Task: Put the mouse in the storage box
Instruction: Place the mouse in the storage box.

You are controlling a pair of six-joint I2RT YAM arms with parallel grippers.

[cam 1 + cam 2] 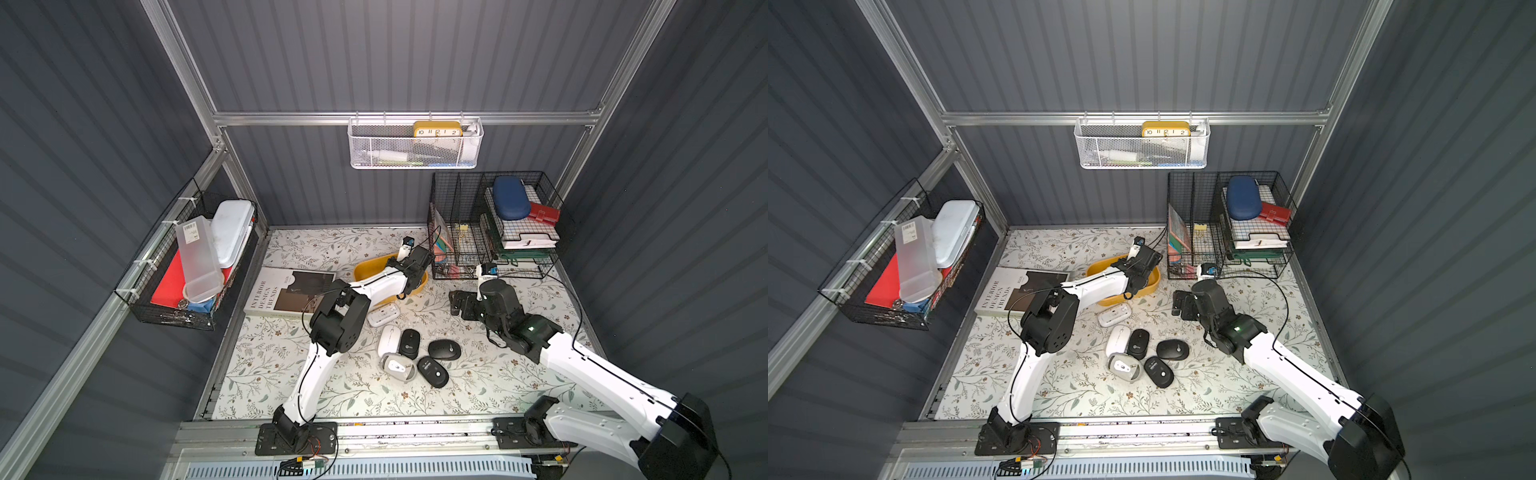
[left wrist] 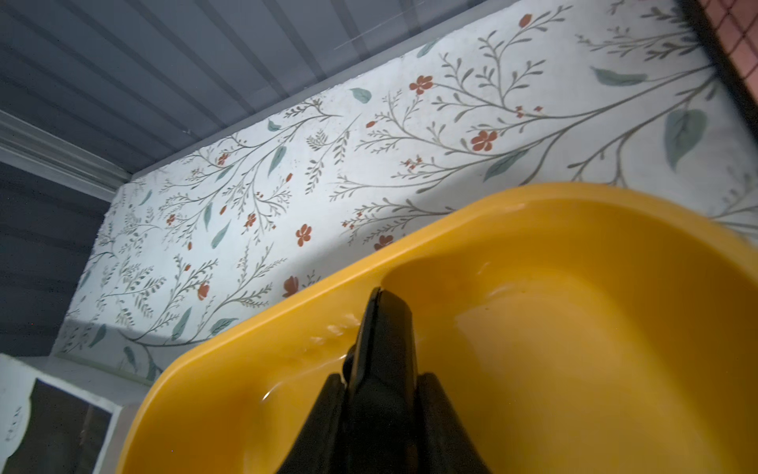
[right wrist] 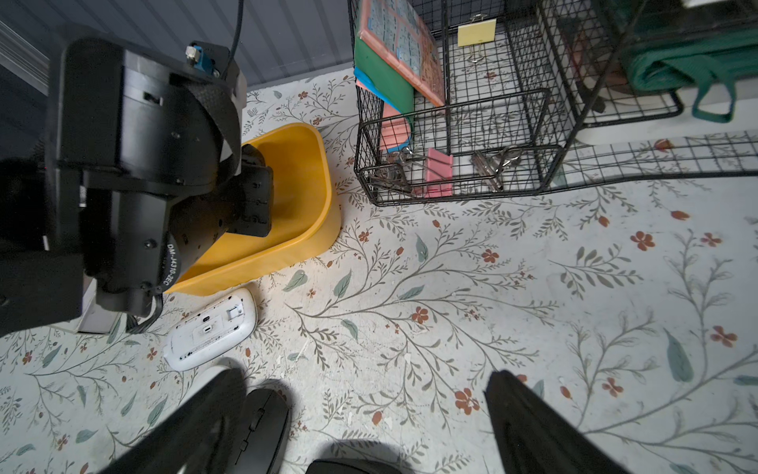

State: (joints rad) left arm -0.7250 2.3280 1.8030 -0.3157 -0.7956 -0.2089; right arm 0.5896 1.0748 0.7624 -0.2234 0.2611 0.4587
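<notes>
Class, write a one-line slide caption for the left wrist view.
Left gripper, closed on a black mouse, reaching into the shallow mustard-yellow plastic tub on the floral-patterned table.

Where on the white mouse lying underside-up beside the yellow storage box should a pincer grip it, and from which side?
Across its narrow middle, pinching the two long edges, coming straight down. The white mouse lies flat and low, underside up, so only its sides offer purchase. The open right pincer looks best placed; the storage box wall sits close to one long edge.
</notes>
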